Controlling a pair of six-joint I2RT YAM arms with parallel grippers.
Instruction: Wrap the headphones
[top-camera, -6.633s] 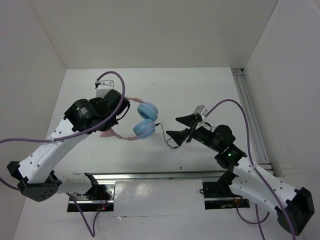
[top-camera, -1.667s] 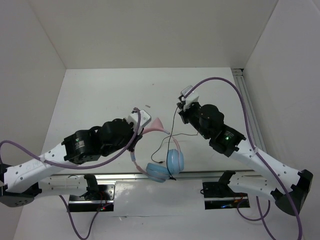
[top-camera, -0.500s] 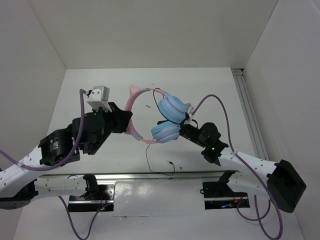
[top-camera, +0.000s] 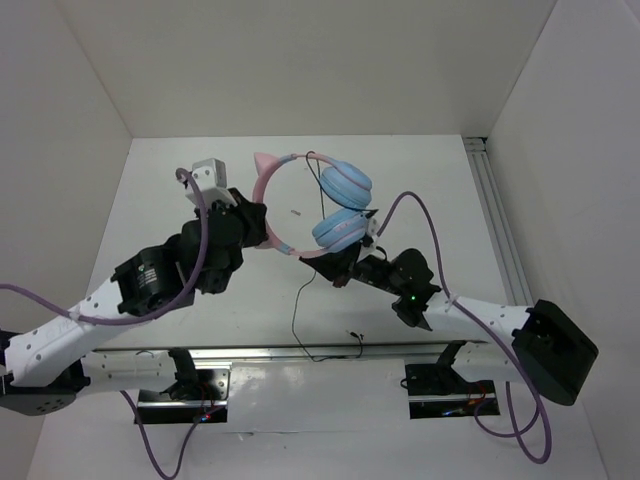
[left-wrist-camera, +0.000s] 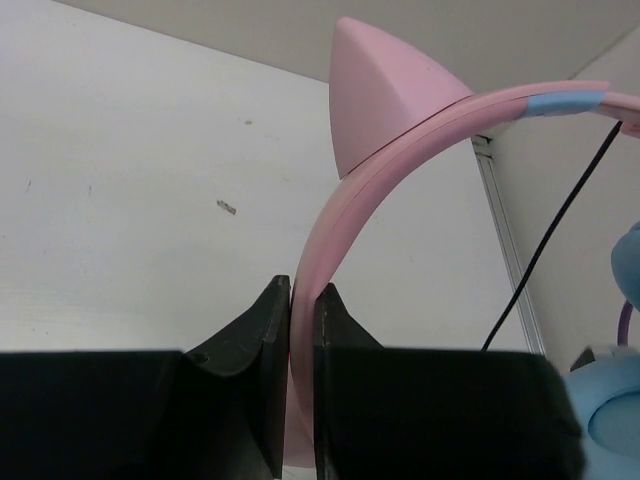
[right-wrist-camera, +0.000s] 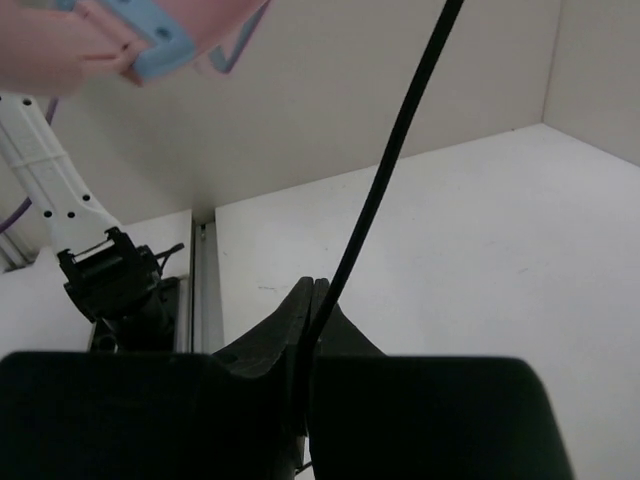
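Note:
The headphones are held up off the table, their pink headband (top-camera: 283, 165) arching over two light blue ear cups (top-camera: 345, 186). My left gripper (top-camera: 264, 236) is shut on the headband's lower left part; in the left wrist view the pink band (left-wrist-camera: 400, 150) with its cat-ear point (left-wrist-camera: 380, 90) rises from between the fingers of that gripper (left-wrist-camera: 302, 300). My right gripper (top-camera: 335, 272) sits just below the lower cup, shut on the thin black cord (right-wrist-camera: 390, 150), which runs up from the jaws of this gripper (right-wrist-camera: 308, 300). The rest of the cord (top-camera: 297, 305) hangs down and trails on the table.
An aluminium rail (top-camera: 500, 230) runs along the table's right side and another (top-camera: 300, 352) along the near edge by the arm bases. White walls close in the back and both sides. Thick purple cables (top-camera: 420, 200) loop from both arms.
The left gripper has lifted the headphones farther back and slightly right. The right gripper has slid left and down from the cups, drawing the cord with it.

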